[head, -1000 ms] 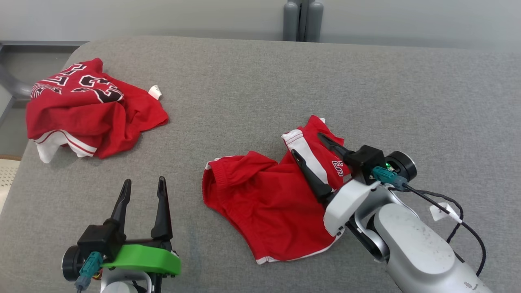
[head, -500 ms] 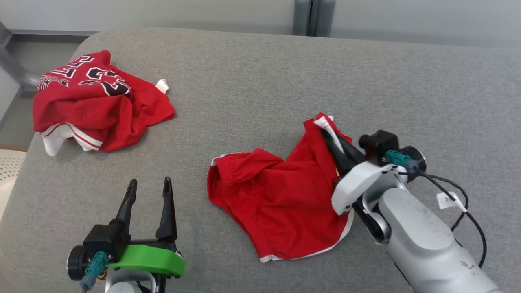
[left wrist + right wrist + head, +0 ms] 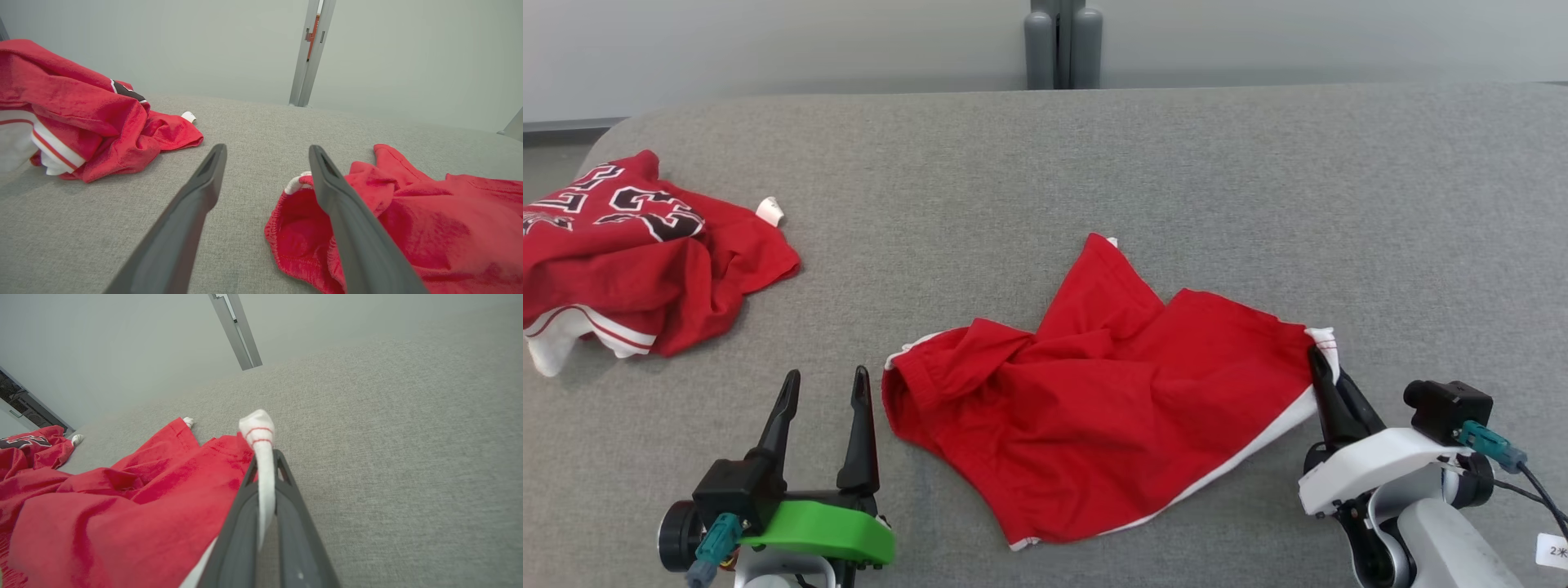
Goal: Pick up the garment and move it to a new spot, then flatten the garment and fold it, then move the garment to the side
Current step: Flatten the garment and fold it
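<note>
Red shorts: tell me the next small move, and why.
Probably move the open left gripper right onto the waistband and close. The right gripper is shut on the white-trimmed corner of the shorts, the waistband end lies free beside the left gripper, and the middle is rumpled; a second grip should let it lift and spread them.

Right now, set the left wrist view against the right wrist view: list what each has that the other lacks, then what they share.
Left wrist view, of the two: the open left gripper and the elastic waistband of the red shorts. Right wrist view, of the two: the right gripper shut on the shorts' white, red-lined corner. Shared: the red shorts, the crumpled red jersey, the grey padded surface and the metal post.
</note>
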Motion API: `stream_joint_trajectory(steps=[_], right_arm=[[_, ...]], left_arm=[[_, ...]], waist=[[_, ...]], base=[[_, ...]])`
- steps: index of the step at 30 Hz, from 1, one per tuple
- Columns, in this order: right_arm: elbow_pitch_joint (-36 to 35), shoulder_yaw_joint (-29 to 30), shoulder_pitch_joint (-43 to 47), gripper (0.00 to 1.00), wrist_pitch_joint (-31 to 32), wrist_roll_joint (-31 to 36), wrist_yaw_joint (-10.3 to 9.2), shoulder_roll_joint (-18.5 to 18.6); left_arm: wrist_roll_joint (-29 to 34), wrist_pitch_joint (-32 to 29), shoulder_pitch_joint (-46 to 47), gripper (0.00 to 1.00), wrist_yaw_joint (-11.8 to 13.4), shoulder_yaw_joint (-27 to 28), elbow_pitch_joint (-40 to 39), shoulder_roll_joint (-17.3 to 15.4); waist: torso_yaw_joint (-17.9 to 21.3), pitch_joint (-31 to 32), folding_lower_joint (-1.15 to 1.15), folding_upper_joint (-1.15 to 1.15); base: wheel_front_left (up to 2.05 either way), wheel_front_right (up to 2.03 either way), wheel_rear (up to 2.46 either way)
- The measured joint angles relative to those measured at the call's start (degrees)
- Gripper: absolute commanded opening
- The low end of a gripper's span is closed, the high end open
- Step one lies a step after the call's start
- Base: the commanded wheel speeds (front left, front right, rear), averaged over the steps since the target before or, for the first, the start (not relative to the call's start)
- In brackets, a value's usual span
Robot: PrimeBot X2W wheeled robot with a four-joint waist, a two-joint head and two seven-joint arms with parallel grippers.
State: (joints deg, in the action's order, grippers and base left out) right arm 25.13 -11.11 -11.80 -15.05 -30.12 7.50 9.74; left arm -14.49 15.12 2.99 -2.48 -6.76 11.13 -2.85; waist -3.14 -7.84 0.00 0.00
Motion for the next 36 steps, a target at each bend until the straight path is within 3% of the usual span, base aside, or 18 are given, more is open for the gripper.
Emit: stream_joint_trajectory(steps=[1, 2, 16, 26, 36], right_arm=[[-0.6, 0.6, 0.4, 0.85, 0.0, 0.4, 0.0, 0.0], [-1.2, 1.3, 0.7, 1.0, 0.0, 0.6, 0.0, -0.1], [-11.0, -0.1, 4.2, 1.0, 0.0, 6.0, 0.0, 4.0], [-14.4, -0.8, 8.1, 1.0, 0.0, 10.0, 0.0, 0.3], [-15.0, -1.0, 7.8, 1.0, 0.0, 10.8, 0.0, -0.4]], left_arm=[[0.0, 0.0, 0.0, 1.0, 0.0, 0.1, 0.0, 0.0], [0.3, 0.0, 0.0, 1.0, 0.0, 0.3, 0.0, 0.0], [1.5, 0.0, -0.8, 1.0, -0.9, 1.4, 0.3, 0.0], [3.0, 0.0, -1.8, 1.0, -2.6, -4.0, 4.0, 0.0], [1.8, 0.0, 1.1, 1.0, -3.1, -7.3, 12.5, 0.0]], waist=[[0.4, 0.1, 0.0, 0.0], [0.9, 0.1, 0.0, 0.0], [3.4, 1.7, 0.0, 0.0], [3.7, 2.0, 0.0, 0.0], [5.8, 0.7, 0.0, 0.0]], base=[[0.0, 0.0, 0.0], [0.0, 0.0, 0.0], [0.0, 0.0, 0.0], [0.0, 0.0, 0.0], [0.0, 0.0, 0.0]])
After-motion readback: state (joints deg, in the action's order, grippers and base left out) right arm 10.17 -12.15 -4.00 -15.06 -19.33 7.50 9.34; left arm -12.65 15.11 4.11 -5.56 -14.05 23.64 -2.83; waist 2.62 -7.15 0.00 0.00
